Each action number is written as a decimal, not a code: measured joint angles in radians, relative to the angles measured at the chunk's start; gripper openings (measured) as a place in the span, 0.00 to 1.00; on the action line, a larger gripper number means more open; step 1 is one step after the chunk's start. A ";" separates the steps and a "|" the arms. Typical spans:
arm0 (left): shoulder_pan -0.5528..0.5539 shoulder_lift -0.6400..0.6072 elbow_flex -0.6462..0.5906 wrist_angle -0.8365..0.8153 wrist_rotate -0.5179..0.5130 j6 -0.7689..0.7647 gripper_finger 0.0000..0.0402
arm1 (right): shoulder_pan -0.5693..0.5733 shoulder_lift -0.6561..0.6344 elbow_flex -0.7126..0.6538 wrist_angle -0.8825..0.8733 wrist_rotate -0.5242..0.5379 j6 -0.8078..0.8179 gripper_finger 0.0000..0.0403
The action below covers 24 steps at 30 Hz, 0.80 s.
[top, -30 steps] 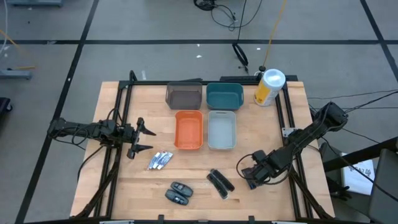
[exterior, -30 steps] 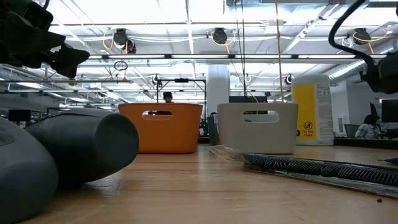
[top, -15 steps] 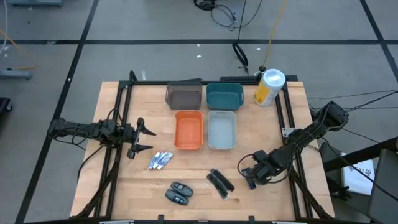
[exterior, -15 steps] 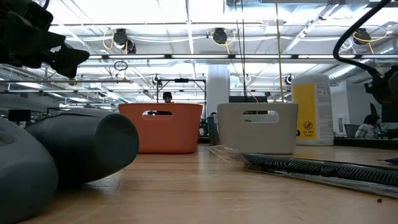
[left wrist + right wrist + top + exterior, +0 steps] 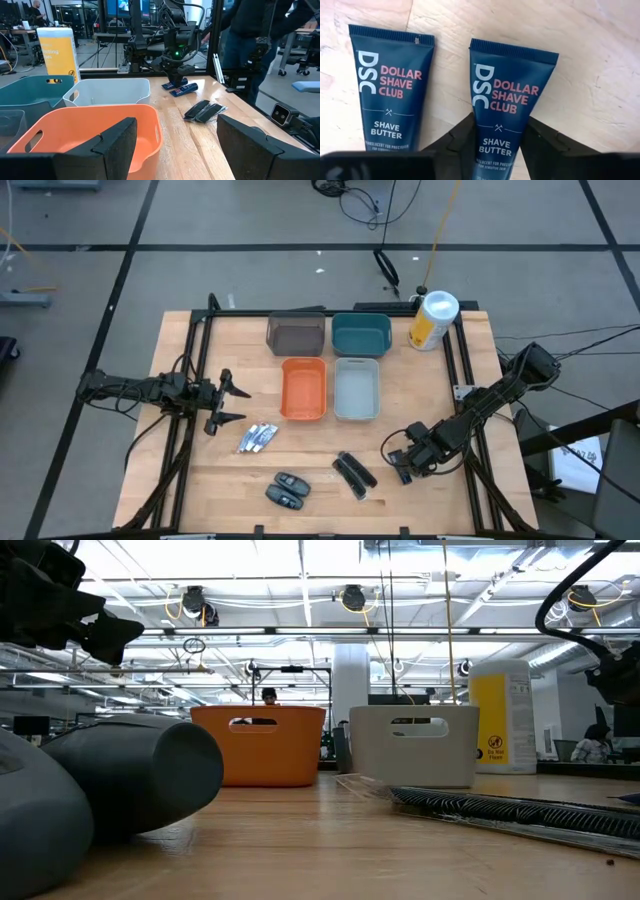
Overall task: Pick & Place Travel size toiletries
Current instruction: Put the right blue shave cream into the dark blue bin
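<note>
Two dark blue tubes lie flat, side by side, on the wood. My right gripper [image 5: 501, 150] has closed partway and points down over them; its fingers stand along both long sides of one tube [image 5: 509, 95], and the other tube [image 5: 390, 85] lies beside it. In the high view the right gripper [image 5: 405, 460] is near the table's right front. My left gripper [image 5: 228, 402] waits open at the table's left. Two silvery-white tubes [image 5: 258, 437], two dark grey ovals [image 5: 285, 490] and two slim black bars [image 5: 353, 473] lie on the table. My right gripper's fingers [image 5: 457, 142] lie close against the two long sides of one dark blue tube, near its lower end [image 5: 501, 137]. I cannot tell whether they touch it. They come from above, pointing down, across the tube. The tube lies flat on the table.
Four bins stand at mid table: grey-brown [image 5: 296, 333], teal [image 5: 361, 332], orange [image 5: 304, 388] and pale grey [image 5: 356, 388]. A yellow-and-white canister [image 5: 432, 320] stands at the far right corner. People show in the room beyond the table [image 5: 260, 30].
My right gripper has come down a little toward the dark blue tubes; in the low view its arm sits lower than before. The left arm and all the items have stayed where they were.
</note>
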 joint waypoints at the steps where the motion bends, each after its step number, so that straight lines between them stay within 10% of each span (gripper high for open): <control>1: 0.000 0.000 0.000 0.000 0.000 0.000 0.68 | 0.000 0.000 0.000 -0.002 0.002 -0.004 0.30; 24: 0.000 0.000 0.000 0.000 0.000 0.000 0.68 | -0.001 -0.240 -0.004 -0.003 0.245 -0.111 0.30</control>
